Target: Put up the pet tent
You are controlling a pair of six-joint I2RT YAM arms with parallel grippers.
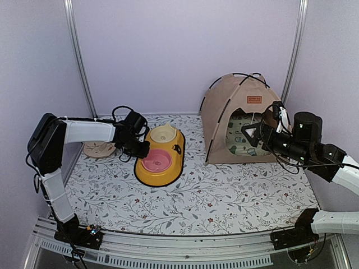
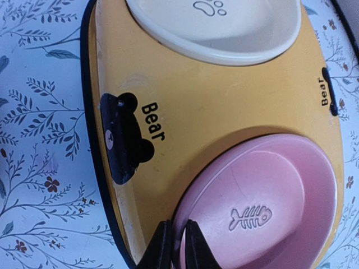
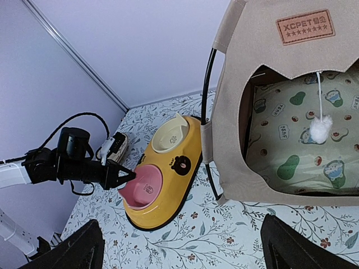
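The pet tent (image 1: 238,103) (image 3: 280,89) stands upright at the back right, tan with black poles and a brown label. A cream mat with green prints (image 3: 303,145) lies inside it. My right gripper (image 1: 250,133) (image 3: 185,252) hangs open and empty in front of the tent's entrance. My left gripper (image 1: 146,151) (image 2: 178,238) (image 3: 128,175) is shut on the rim of the pink bowl (image 2: 263,202) (image 3: 147,188). That bowl sits in the yellow double-bowl feeder (image 1: 147,176) (image 2: 224,106). In the right wrist view its gripped side looks raised.
A cream bowl (image 1: 162,133) (image 2: 224,28) fills the feeder's far well. A white pom-pom (image 3: 321,129) hangs on a string in the tent entrance. A tan round disc (image 1: 100,149) lies at the far left by the wall. Purple walls close in the floral table (image 1: 224,202).
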